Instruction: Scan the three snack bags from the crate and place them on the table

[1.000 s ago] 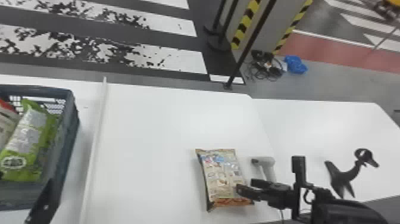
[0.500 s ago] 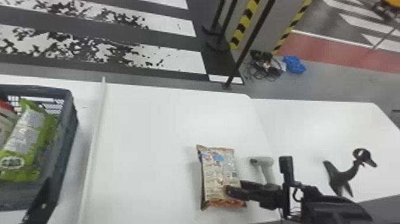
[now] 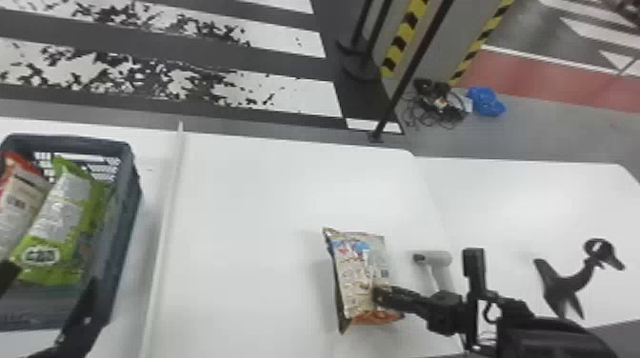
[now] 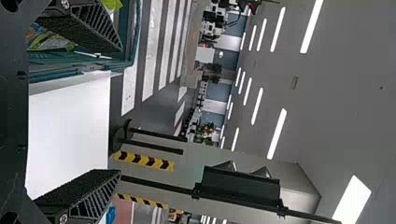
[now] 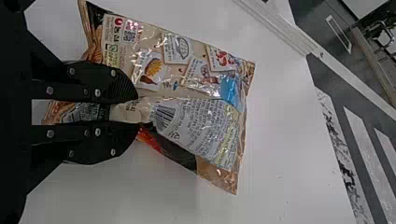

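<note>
Closest to me, at the lower right of the head view, the right gripper (image 5: 139,112) has the brown snack bag (image 3: 357,266) pinched between its fingers at the table (image 3: 252,214); at lower left, the left gripper (image 4: 121,111) stands wide and empty. To scan well, I'd keep the barcode (image 5: 163,116) clear of those fingers, smooth its creases and square it to the scanner (image 3: 438,258), without crushing the bag. Counting outward: one bag gripped, one scanner just right of it, two bags, green bag (image 3: 62,209) and red-topped bag (image 3: 19,200), in one crate (image 3: 121,228) at the left edge.
</note>
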